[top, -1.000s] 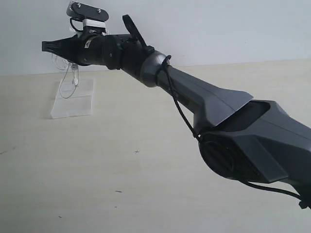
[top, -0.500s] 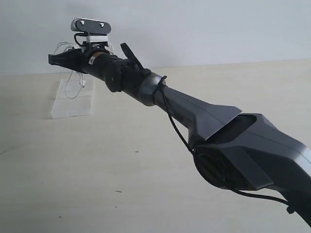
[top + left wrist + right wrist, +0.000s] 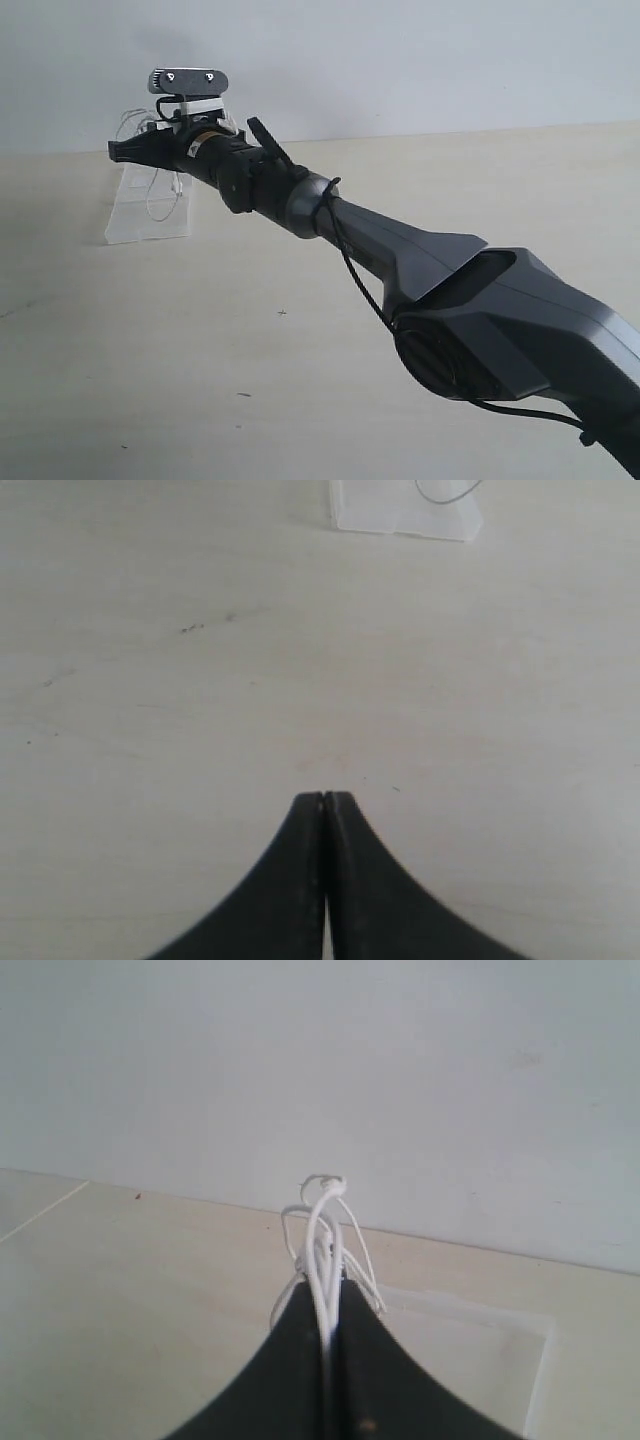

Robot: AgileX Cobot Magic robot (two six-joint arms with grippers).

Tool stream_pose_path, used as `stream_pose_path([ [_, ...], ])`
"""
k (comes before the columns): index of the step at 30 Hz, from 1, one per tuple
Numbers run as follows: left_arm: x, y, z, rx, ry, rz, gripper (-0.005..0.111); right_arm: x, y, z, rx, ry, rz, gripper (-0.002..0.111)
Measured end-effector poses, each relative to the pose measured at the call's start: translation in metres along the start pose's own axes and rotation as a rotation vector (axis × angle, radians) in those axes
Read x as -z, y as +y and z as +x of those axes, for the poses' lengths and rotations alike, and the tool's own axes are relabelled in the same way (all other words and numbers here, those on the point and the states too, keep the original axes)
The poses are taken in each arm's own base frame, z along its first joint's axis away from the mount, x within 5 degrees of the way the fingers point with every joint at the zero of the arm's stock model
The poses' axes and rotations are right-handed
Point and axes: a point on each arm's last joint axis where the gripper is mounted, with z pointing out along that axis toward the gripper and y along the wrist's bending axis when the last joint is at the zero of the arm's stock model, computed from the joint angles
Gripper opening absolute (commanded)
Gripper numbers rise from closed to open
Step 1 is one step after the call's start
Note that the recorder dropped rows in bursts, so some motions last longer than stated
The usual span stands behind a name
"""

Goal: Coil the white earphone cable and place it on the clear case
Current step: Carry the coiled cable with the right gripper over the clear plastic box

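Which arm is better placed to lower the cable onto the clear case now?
Right. The right gripper is shut on the white earphone cable, whose loops hang over the clear case. The left gripper is shut on nothing, with the case well ahead of it.

Right arm (image 3: 420, 270): stretched long and nearly straight, running from the near right corner of the table (image 3: 200, 340) toward its far left corner and rising as it goes.
Right wrist (image 3: 235, 165): roughly level, camera mounted on top, held high near the left part of the far edge.
Right gripper (image 3: 115, 151): points leftward along the far edge; jaws pressed together on strands of the white earphone cable (image 3: 322, 1220), well off the tabletop.
Left gripper (image 3: 323, 798): fingertips meet with nothing between them; it hovers over the tabletop, angled down toward it.
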Motion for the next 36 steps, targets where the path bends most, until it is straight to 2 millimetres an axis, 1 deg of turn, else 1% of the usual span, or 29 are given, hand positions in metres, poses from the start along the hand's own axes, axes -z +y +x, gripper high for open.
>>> stream_pose_path([
  [12,0.0,0.0,0.0,-0.004,0.001,0.004,0.0,0.0,0.0,0.001,0.016,0.0,0.0,0.0],
  [15,0.0,0.0,0.0,-0.004,0.001,0.004,0.0,-0.001,-0.002,0.006,0.016,0.01,0.003,0.0],
  [19,0.0,0.0,0.0,-0.004,0.001,0.004,0.0,-0.004,-0.006,0.02,0.015,0.034,0.009,0.0],
  [23,0.0,-0.001,0.0,-0.004,0.003,0.007,0.0,-0.005,-0.008,0.03,0.015,0.048,0.013,0.0],
  [26,0.0,-0.001,0.0,-0.004,0.004,0.009,0.0,-0.006,-0.009,0.032,0.015,0.052,0.014,0.0],
  [32,0.0,-0.001,0.0,-0.004,0.005,0.011,0.0,-0.006,-0.008,0.031,0.016,0.035,0.012,0.0],
  [34,0.0,-0.002,0.001,-0.004,0.009,0.017,0.0,-0.006,-0.005,0.032,0.017,0.036,0.008,0.003],
  [36,0.0,-0.002,0.001,-0.004,0.01,0.02,0.0,-0.006,-0.001,0.032,0.018,0.033,0.001,0.008],
])
